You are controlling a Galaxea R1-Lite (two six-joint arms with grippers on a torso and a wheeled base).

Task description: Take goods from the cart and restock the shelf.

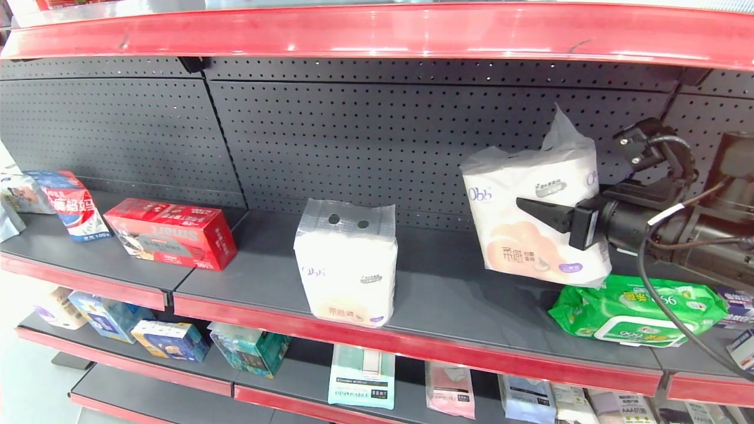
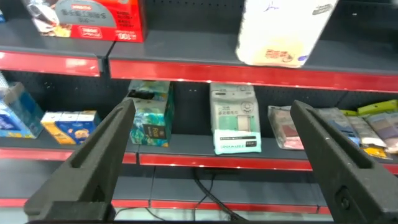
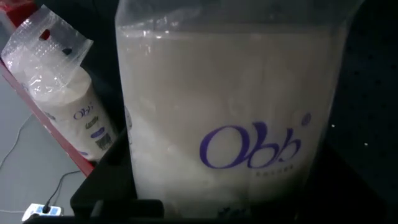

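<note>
My right gripper (image 1: 530,212) is shut on a white tissue pack (image 1: 530,171) and holds it tilted over the right part of the middle shelf (image 1: 447,294), close to the pegboard back. This pack (image 3: 230,124) sits right against the right wrist camera. A second, matching tissue pack (image 1: 346,268) stands upright near the shelf's front edge, to the left of the held one, and also appears as the pack (image 3: 62,93) and the pack (image 2: 283,31). My left gripper (image 2: 211,162) is open and holds nothing, low in front of the lower shelves.
A green wet-wipes pack (image 1: 639,309) lies right below and beside the held pack. A red box (image 1: 171,232) and a blue-and-red bag (image 1: 73,203) sit at the left. Bare shelf lies between the two tissue packs. Lower shelves (image 2: 205,155) carry several small packs.
</note>
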